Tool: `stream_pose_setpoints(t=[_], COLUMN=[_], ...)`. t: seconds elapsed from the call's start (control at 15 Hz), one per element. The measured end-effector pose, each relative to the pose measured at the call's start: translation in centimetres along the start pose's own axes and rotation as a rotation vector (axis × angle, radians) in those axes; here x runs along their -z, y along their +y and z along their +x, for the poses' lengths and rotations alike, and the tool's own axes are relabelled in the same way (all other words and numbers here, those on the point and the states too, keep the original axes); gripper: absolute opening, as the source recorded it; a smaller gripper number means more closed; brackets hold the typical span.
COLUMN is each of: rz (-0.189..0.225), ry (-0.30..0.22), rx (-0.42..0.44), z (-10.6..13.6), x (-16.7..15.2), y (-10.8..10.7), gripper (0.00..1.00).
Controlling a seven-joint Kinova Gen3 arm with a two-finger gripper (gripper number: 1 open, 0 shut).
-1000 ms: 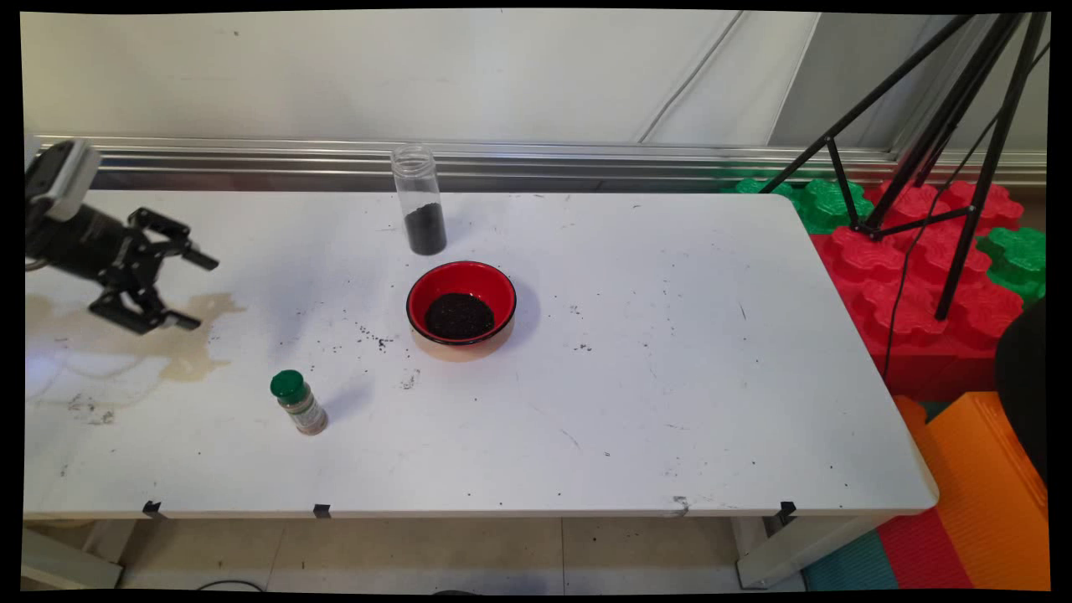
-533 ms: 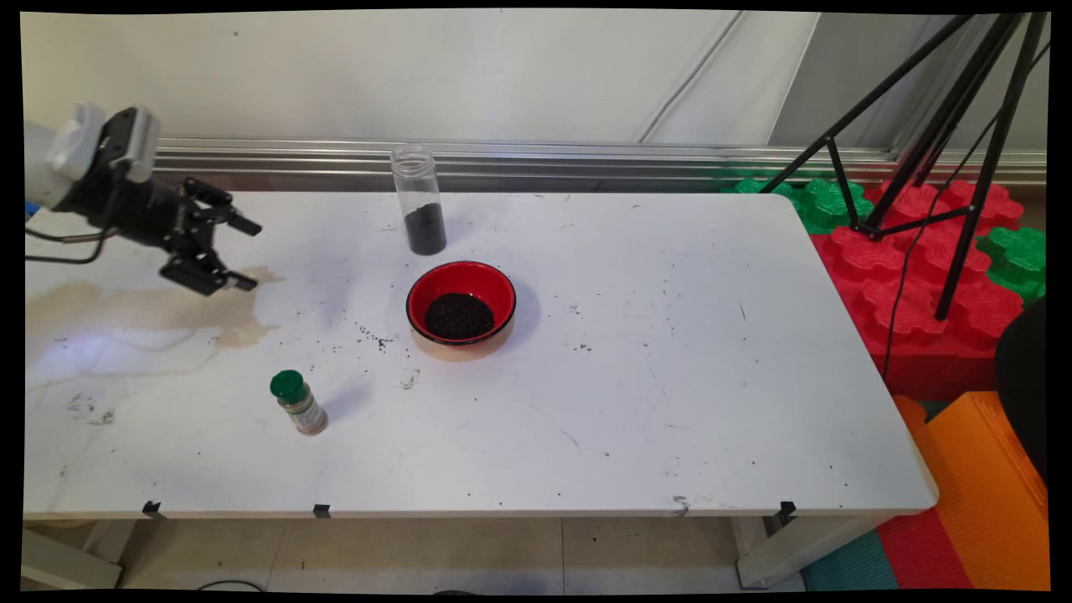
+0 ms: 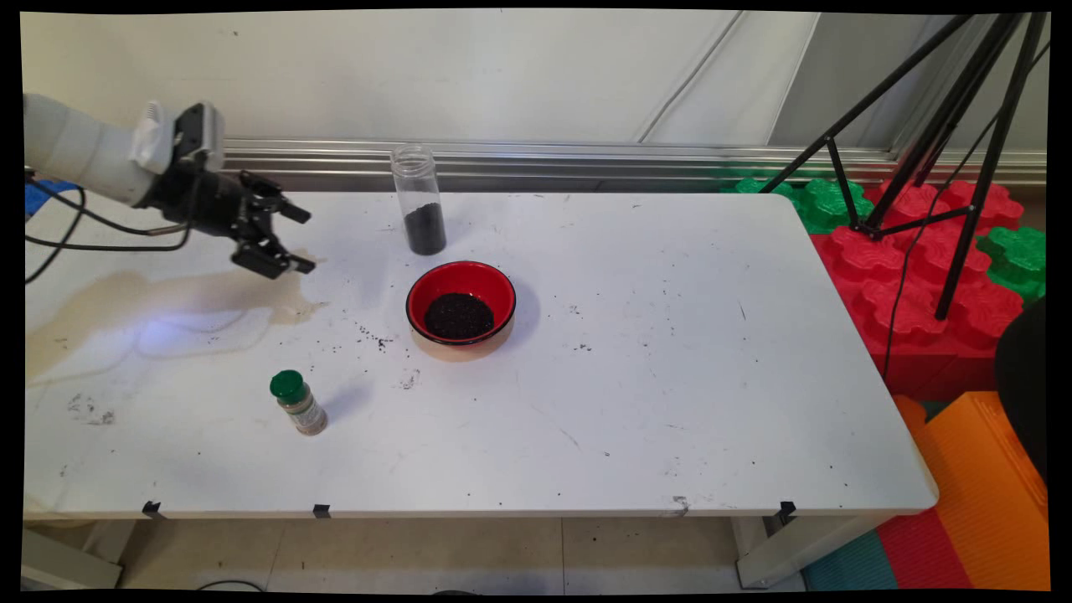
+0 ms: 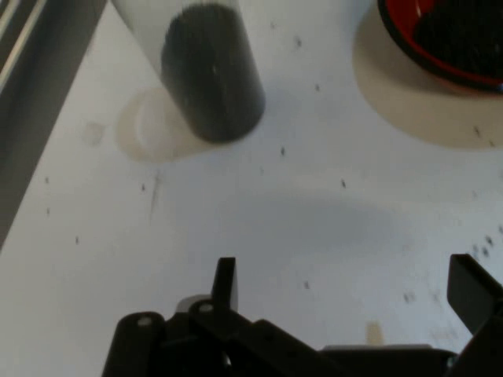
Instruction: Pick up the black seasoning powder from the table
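My black gripper (image 3: 301, 241) hangs open above the table's far left, its fingers pointing right and holding nothing. To its right stands a tall clear jar (image 3: 418, 199) with no lid, its bottom third filled with dark grains. The hand view shows that jar (image 4: 208, 75) ahead and to the upper left, with my gripper (image 4: 350, 287) wide apart at the bottom. A red bowl (image 3: 461, 307) of dark grains sits in front of the jar; its rim (image 4: 440, 55) shows at the hand view's upper right.
A small spice bottle with a green cap (image 3: 297, 401) stands near the front left. My arm's brownish shadow falls over the table's left part, and dark crumbs (image 3: 373, 337) lie left of the bowl. A black tripod (image 3: 930, 126) and coloured foam blocks (image 3: 921, 276) stand right of the table.
The gripper has moved right and toward the back of the table, nearing the jar. Its fingers stayed open. Nothing on the table moved.
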Motion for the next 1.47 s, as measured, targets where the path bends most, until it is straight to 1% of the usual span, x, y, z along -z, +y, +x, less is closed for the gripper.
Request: stream_pose_setpoints(t=[0.2, 0.53, 0.93, 1.13, 1.47], rz=[0.005, 0.032, 0.054, 0.065, 0.079], ry=[0.045, 0.114, 0.18, 0.224, 0.281], rx=[0.004, 0.009, 0.018, 0.023, 0.04], z=[0.3, 0.1, -0.3, -0.4, -0.7], x=[-2.4, -5.8, -8.2, -9.6, -11.8], y=[-0.5, -1.5, -2.2, -2.6, -3.0], gripper=[1.0, 1.0, 1.0, 1.0, 1.0])
